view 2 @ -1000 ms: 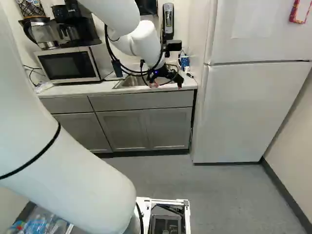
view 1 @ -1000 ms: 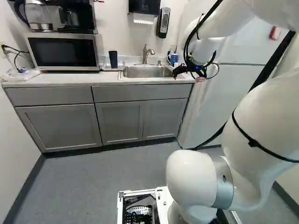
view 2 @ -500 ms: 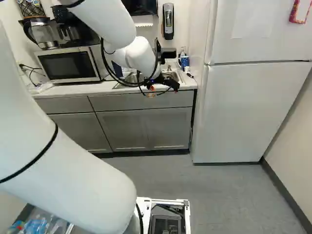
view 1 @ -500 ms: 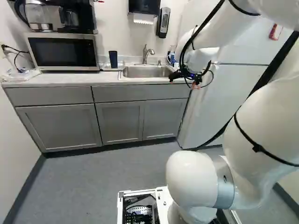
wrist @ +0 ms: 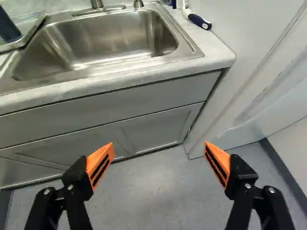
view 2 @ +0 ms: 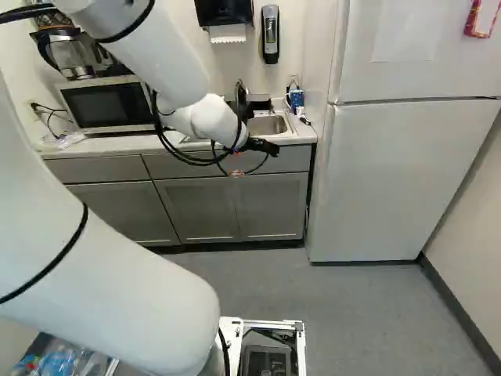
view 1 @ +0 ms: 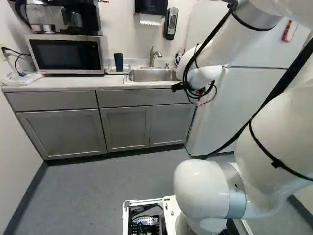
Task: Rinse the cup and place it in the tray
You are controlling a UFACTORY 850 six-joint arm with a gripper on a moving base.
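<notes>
Kitchen: sink (wrist: pixel 110 38) with faucet (view 1: pixel 155 56), microwave (view 1: pixel 66 54), coffee maker (view 1: pixel 74 19), fridge (view 2: pixel 407 172), grey cabinets (view 1: pixel 61 132).

A smooth, white arm (view 1: pixel 283 112) here!
Black gripper (view 2: pixel 270 147), slotted orange pads (wrist: pixel 101 162), silvery screws (wrist: pixel 70 187); black cables (view 2: pixel 200 161) looping beside the gripper, a silver band (view 1: pixel 234 191) and black strap (view 1: pixel 276 163) well apart from it.

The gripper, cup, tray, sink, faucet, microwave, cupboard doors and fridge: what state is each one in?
Gripper: open, nothing between its fingers.
Cup: standing on the tray.
Tray: beside the sink, holding the cup.
Sink: empty.
Faucet: no running water visible.
Microwave: door shut.
Cupboard doors: shut.
Fridge: shut.
</notes>
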